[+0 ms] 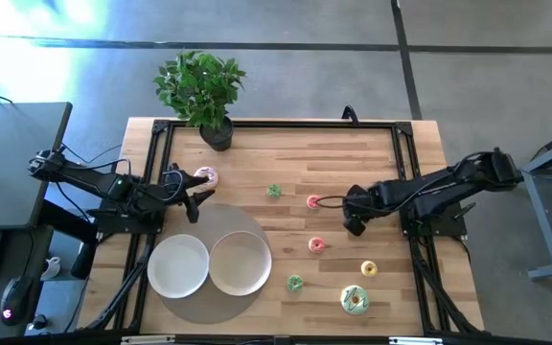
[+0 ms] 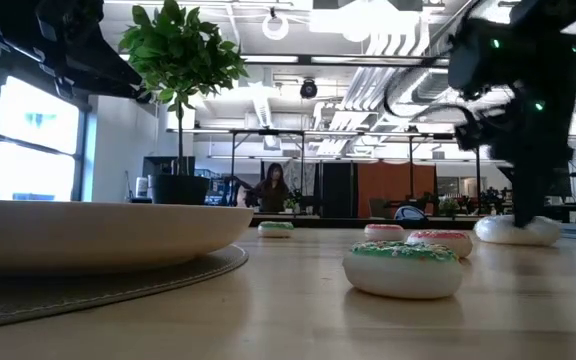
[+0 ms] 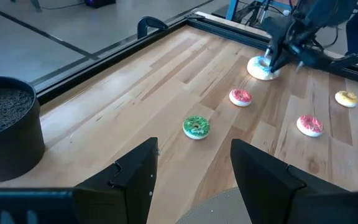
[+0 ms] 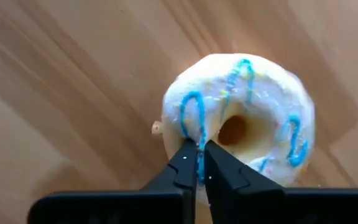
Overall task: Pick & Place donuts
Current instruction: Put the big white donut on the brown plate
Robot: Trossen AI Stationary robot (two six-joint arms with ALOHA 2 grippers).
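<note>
At table centre-right, right gripper [image 4: 201,163] pinched onto the rim of the cream-white donut [image 4: 241,121] with blue drizzle, flat on the wood; nearer the front edge, green-frosted donut [image 1: 355,300], yellow mini [image 1: 369,269], green mini [image 1: 295,283], red mini [image 1: 316,245]; two white plates [image 1: 177,265] on a grey mat [image 1: 247,222]; farther back, left gripper [image 1: 188,192] spread apart beside the pink donut [image 1: 205,176]; potted plant [image 1: 202,91] at the far edge.

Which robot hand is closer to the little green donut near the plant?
The left hand. It sits open beside the pink donut, fairly close to the little green donut. The right hand is farther off, pinching the rim of the white donut.
</note>
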